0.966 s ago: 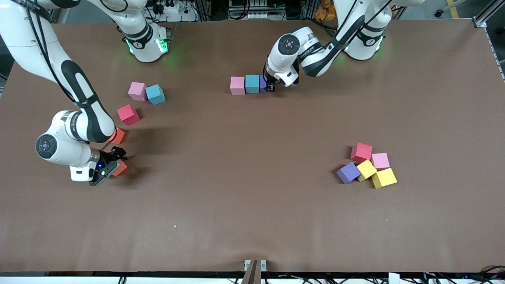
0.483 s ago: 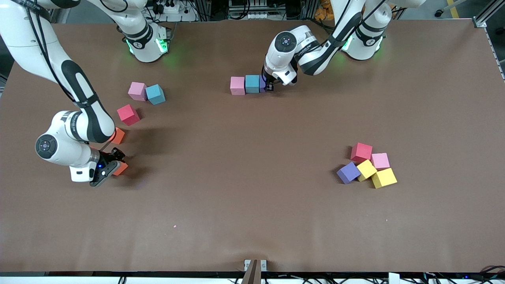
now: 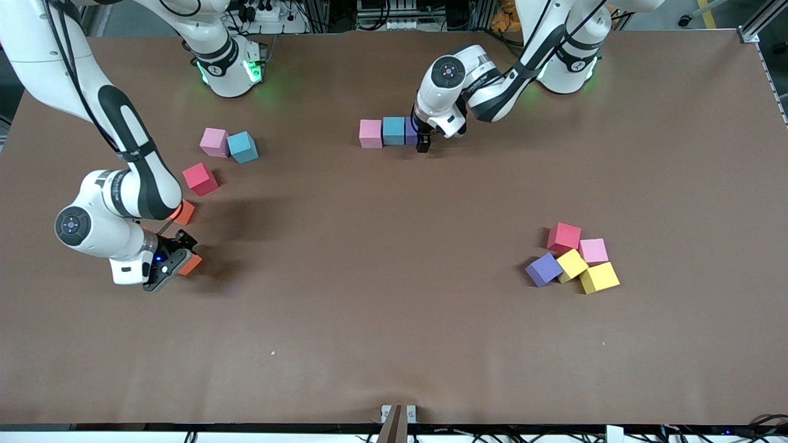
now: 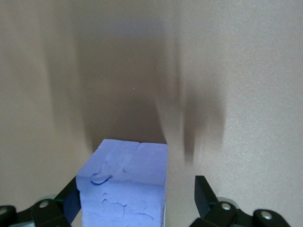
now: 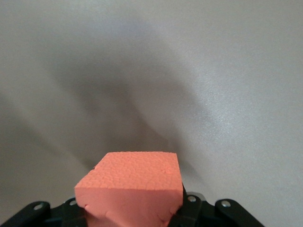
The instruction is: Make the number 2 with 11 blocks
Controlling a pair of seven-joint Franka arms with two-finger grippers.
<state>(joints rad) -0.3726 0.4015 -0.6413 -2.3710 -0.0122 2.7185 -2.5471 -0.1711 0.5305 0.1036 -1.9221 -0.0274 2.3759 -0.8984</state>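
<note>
Only a pink-blue-purple row (image 3: 389, 131) stands; the left gripper (image 3: 423, 140) gapes beside it, the right gripper (image 3: 178, 258) clamps an orange cube (image 3: 190, 265).

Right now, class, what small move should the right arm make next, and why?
Probably lift. The right gripper is shut on an orange block low at the table, and the row, where the open left gripper released purple, needs more.

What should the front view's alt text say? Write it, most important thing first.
Right gripper shut on an orange block near the right arm's end; left gripper, open, at the purple block ending a pink-blue-purple row. Other blocks lie loose on the brown table.
</note>
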